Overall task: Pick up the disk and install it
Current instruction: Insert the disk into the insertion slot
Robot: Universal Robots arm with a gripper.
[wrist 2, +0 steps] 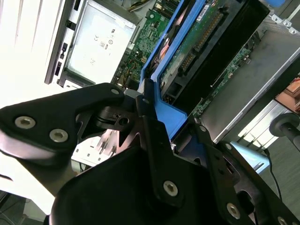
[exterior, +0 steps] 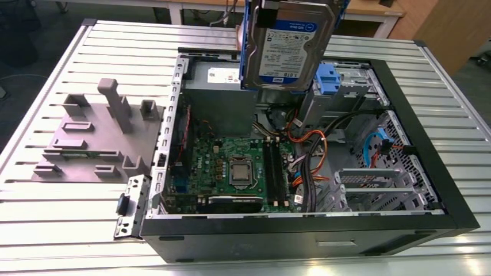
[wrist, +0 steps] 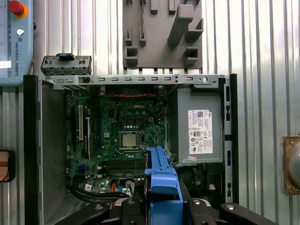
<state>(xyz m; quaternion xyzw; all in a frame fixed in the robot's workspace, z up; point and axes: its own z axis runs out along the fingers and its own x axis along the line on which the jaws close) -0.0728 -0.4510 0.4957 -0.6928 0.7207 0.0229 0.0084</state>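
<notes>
On the exterior view's left a grey fixture [exterior: 92, 138] lies on the slatted table [exterior: 46, 230]; beside it the computer case [exterior: 307, 236] lies open side up, which exposes its bays. Above the case's far part the gripper [wrist 2: 173, 117] pinches the disk [exterior: 288, 46] by its blue carrier, upright and clear of the motherboard [exterior: 211, 158], probably to avoid cables.

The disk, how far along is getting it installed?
Pickup looks done: the disk hangs in the air above the open computer case. In hand: the gripper is shut on its blue carrier, seen in both wrist views. Left: installing it; the disk is not yet seated inside the case.
</notes>
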